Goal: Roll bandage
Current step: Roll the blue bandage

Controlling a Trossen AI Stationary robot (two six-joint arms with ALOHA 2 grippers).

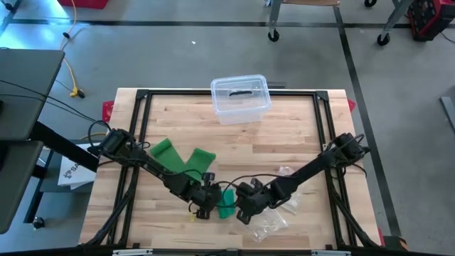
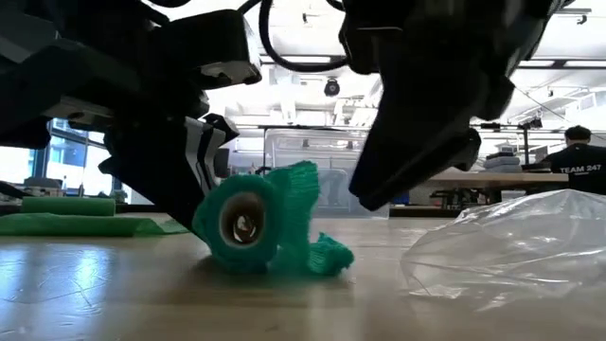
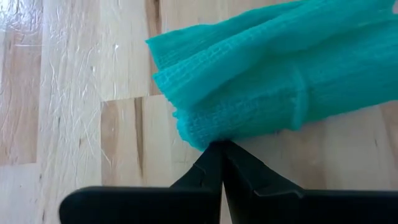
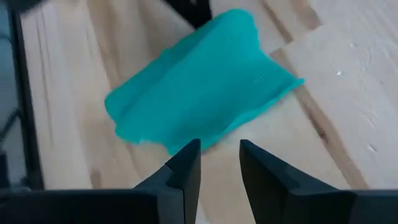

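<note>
Fingers of the left gripper (image 3: 222,149) are pressed together, their tips meeting at the edge of the teal bandage (image 3: 280,81) and touching its lower fold in the left wrist view. In the high view this left gripper (image 1: 206,201) sits at the lower centre of the frame, just left of the bandage (image 1: 226,203), which lies on the wooden table (image 1: 284,135) near its front edge. The right gripper (image 4: 219,158) has its fingers slightly apart, a narrow gap between them, holding nothing and hovering just short of the bandage's (image 4: 193,99) near edge; in the high view it (image 1: 242,206) is just right of the bandage. From the low view the bandage (image 2: 260,223) shows as a partly rolled piece with an open round core facing the camera and loose cloth bunched at its right, resting on the tabletop. Crumpled clear plastic wrap (image 1: 274,217) lies right of the grippers, lower centre. More green bandage pieces (image 1: 181,155) lie toward the left centre, and a clear lidded container (image 1: 240,98) stands at the upper centre by the table's far edge.
</note>
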